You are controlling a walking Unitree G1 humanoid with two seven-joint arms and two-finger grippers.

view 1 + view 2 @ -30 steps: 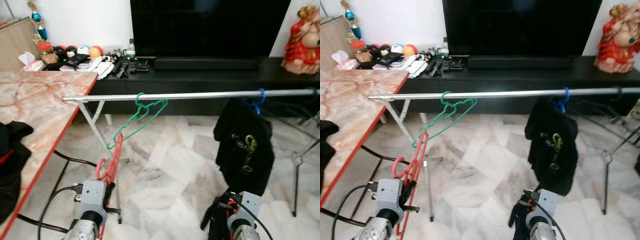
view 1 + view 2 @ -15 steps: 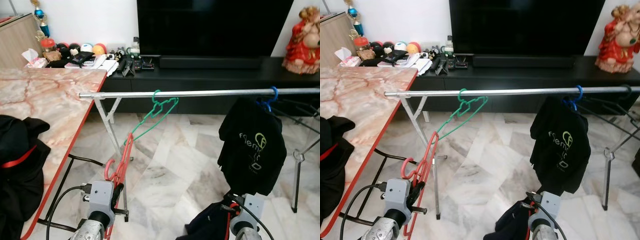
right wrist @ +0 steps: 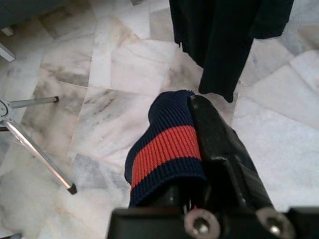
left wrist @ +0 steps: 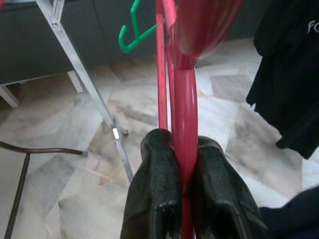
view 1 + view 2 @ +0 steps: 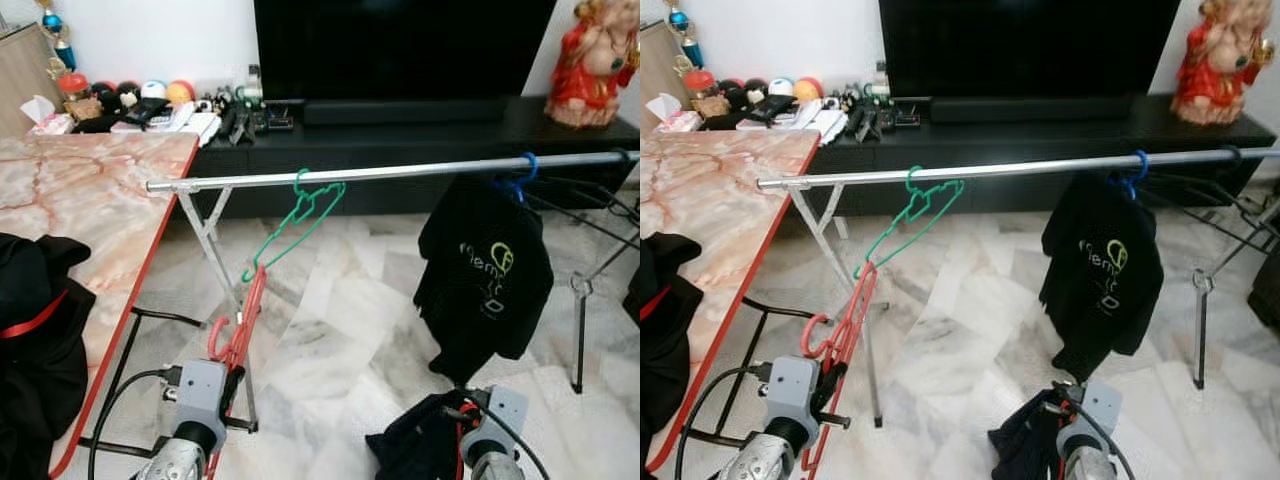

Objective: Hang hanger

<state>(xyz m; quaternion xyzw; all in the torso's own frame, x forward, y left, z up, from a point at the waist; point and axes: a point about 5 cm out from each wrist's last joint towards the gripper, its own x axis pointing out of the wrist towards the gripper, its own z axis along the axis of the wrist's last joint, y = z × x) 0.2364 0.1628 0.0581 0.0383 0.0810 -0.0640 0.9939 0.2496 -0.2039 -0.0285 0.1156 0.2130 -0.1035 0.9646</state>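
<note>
A red hanger (image 5: 240,325) stands upright in my left gripper (image 4: 185,164), whose fingers are shut on its bar, low at the left. My right gripper (image 3: 199,149) is shut on a navy garment with a red stripe (image 3: 167,149), held low at the right, bunched dark cloth (image 5: 415,455) hanging from it. Ahead runs a silver clothes rail (image 5: 400,170). A green hanger (image 5: 300,215) hangs tilted on the rail near its left end. A black shirt with a green logo (image 5: 485,275) hangs from a blue hanger (image 5: 520,170) further right.
A marble-topped table with a red edge (image 5: 90,210) stands at my left, with black clothing (image 5: 30,330) on it. The rail's folding legs (image 5: 210,250) stand just ahead. A black TV cabinet (image 5: 400,130) with a TV, clutter and a red figurine (image 5: 585,60) lines the wall.
The camera has shifted, so the rail sits slightly higher and tilted in view. The navy garment hangs a little further out from my right gripper. Both grippers keep their holds.
</note>
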